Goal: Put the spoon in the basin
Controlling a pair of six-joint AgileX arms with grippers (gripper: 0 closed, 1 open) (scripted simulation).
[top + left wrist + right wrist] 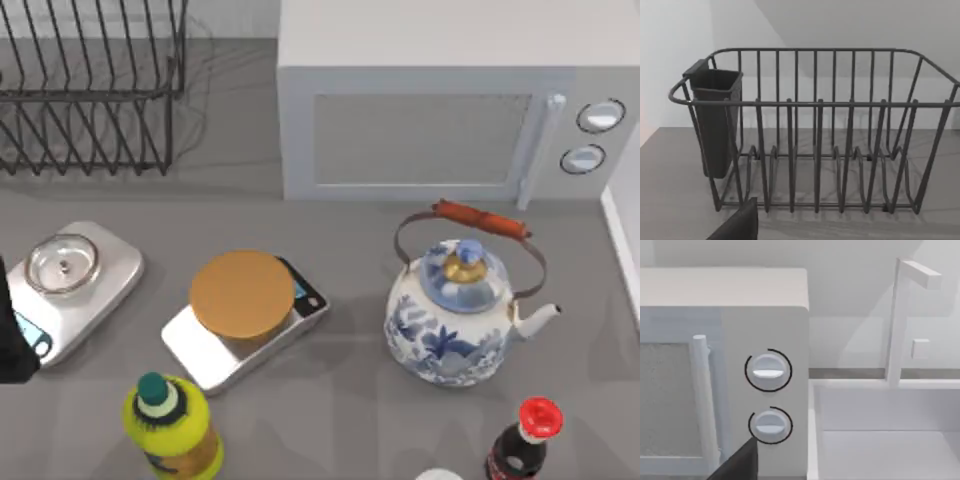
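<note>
Wire dish rack (90, 90), microwave (440, 120), blue-white teapot (455, 320), two scales (245, 320)

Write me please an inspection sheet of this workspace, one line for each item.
Surface: grey table, level.
Job's things: white basin beside the microwave, tap behind it.
Clutter: dish rack with cutlery holder; scale with glass dish; scale with brown disc; blue-and-white teapot; yellow bottle; red-capped bottle.
Grippers: left gripper faces the dish rack; right gripper faces the microwave's knobs and the basin.
Cables: nothing seen.
Surroundings: pale wall behind.
</note>
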